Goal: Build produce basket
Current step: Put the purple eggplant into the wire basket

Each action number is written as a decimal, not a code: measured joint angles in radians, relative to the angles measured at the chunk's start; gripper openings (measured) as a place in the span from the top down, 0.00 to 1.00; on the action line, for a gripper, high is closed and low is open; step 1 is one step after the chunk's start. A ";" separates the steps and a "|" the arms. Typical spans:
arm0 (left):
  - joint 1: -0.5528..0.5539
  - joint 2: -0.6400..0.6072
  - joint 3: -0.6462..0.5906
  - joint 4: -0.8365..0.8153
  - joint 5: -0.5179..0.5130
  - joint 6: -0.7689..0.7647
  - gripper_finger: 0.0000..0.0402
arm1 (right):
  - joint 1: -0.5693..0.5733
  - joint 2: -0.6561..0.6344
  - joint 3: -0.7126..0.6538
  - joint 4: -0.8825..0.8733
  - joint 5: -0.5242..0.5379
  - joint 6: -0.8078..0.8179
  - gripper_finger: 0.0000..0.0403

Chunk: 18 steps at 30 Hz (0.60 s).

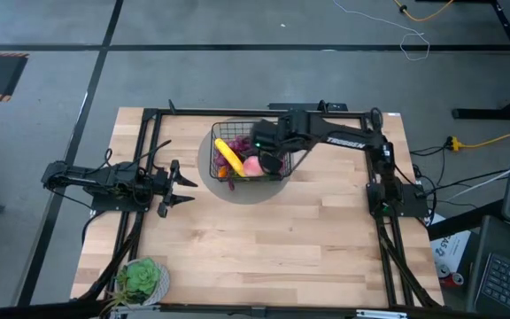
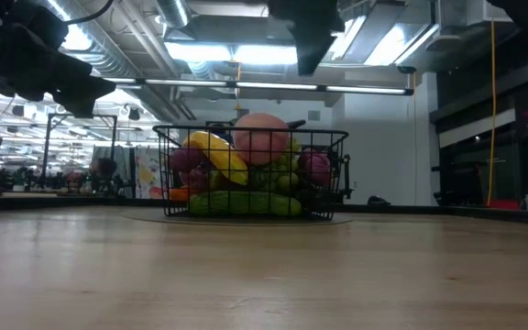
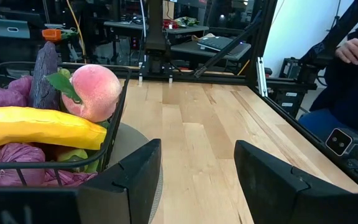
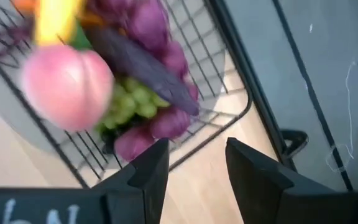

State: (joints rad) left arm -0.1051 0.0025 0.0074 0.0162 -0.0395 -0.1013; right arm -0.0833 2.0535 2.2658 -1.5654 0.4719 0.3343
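I'm looking at the basket [image 1: 248, 152] sitting on a round grey disc [image 1: 215, 182] toward the far middle of the table [image 1: 264, 239]. It's looking pretty full. The peach [image 2: 260, 138] is riding on top of the pile, the banana [image 2: 216, 156] is lying just left of it, and a cucumber [image 2: 246, 203] is lying along the near bottom edge in the low view. Purple onions [image 4: 148, 25] and green grapes [image 4: 126, 102] are packed in around them, with the eggplant [image 4: 143, 65] lying slantwise across the grapes. Something orange is peeking out at the basket's left side, but I can't tell what it is.

The right gripper [image 4: 194, 165] is hanging above the basket's right part, fingers spread with nothing between them; its wrist camera is looking down at the peach, the grapes and the basket's wire rim.

The left gripper [image 1: 184, 186] is sitting out left of the basket, well clear of it, pointing toward it. Its fingers [image 3: 126, 180] are also standing apart and holding nothing, hovering well above the wood.

A potted plant [image 1: 140, 279] is sitting at the near left corner. In the left wrist view I'm also seeing a person's hand [image 3: 353, 50] beyond the table's right edge.
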 joint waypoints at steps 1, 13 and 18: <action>0.000 0.000 0.000 0.000 0.000 0.000 0.50 | 0.007 -0.009 0.000 0.017 0.011 0.005 0.61; 0.000 0.000 0.000 0.000 0.000 0.000 0.50 | 0.011 0.054 0.000 0.236 -0.033 0.083 0.61; 0.000 0.000 0.000 0.000 0.000 0.000 0.50 | 0.007 0.098 0.000 0.191 -0.013 0.055 0.61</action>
State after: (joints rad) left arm -0.1054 0.0025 0.0074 0.0161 -0.0395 -0.1016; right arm -0.0759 2.1511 2.2654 -1.3744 0.4590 0.3892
